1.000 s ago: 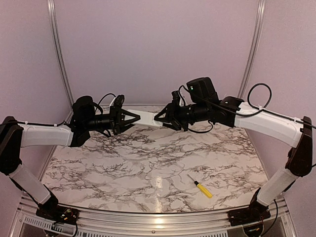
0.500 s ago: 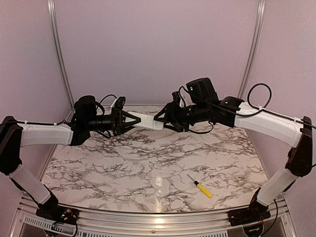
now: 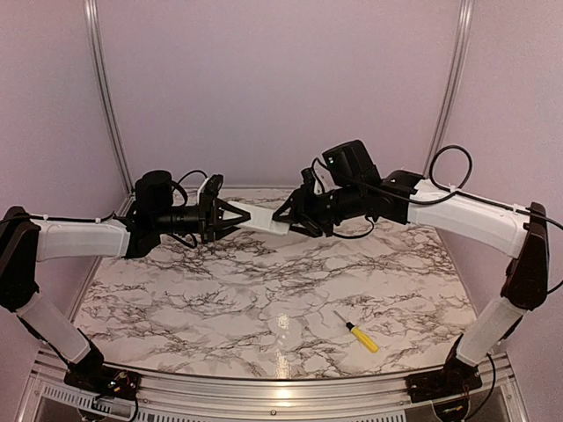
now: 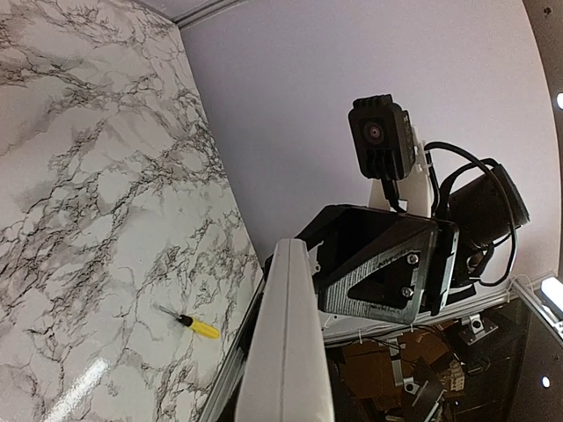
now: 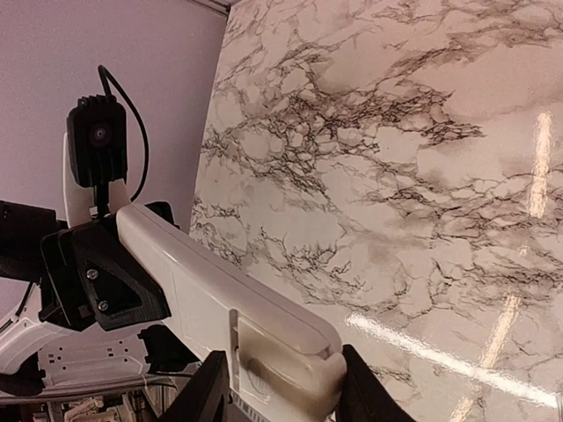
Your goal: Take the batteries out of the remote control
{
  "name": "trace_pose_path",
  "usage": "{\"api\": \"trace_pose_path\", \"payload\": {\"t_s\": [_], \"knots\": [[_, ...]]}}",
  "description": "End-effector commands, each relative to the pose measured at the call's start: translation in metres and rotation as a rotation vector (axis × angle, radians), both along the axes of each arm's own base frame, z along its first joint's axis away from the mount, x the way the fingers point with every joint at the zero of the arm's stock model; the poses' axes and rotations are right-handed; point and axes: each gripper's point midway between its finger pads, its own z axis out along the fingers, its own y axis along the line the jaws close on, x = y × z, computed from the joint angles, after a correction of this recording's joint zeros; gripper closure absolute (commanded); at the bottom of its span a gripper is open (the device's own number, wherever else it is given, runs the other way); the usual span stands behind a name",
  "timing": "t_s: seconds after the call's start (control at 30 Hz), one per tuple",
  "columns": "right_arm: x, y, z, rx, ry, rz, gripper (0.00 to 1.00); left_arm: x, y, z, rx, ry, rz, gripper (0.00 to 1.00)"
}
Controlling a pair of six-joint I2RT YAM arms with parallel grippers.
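Note:
The remote control point(image 3: 262, 220) is a slim white bar held in the air over the back of the table, between my two grippers. My left gripper point(image 3: 237, 216) is shut on its left end. My right gripper point(image 3: 281, 216) is part open around its right end. In the right wrist view the remote point(image 5: 202, 290) runs from the left gripper point(image 5: 106, 281) down into my right gripper point(image 5: 286, 396), with a stepped cover panel point(image 5: 281, 365) at the near end. In the left wrist view the remote point(image 4: 286, 343) points at the right gripper point(image 4: 378, 272). No batteries show.
A yellow-handled screwdriver point(image 3: 362, 336) lies on the marble table point(image 3: 264, 299) at the front right; it also shows in the left wrist view point(image 4: 195, 325). Pink walls close in the back and sides.
The right wrist has moved slightly left and both grippers have dipped a little with the remote. The left stays closed on it; the right has opened a little.

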Motion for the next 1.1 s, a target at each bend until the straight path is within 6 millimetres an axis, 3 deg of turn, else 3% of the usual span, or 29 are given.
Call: {"api": "trace_pose_path", "payload": {"t_s": [0.0,0.17,0.57,1.07], "knots": [[0.001,0.004,0.006,-0.023,-0.004,0.015,0.61,0.004,0.000,0.000,0.042,-0.029,0.019,1.00],[0.001,0.005,-0.002,-0.044,0.013,0.026,0.60,0.007,0.002,-0.011,0.101,-0.030,0.037,1.00],[0.003,0.009,-0.029,-0.117,0.066,0.037,0.60,0.004,-0.002,-0.009,0.115,-0.049,0.021,1.00],[-0.005,-0.016,-0.046,-0.196,0.083,-0.010,0.65,-0.001,-0.002,0.003,0.079,-0.061,0.006,1.00]]}}
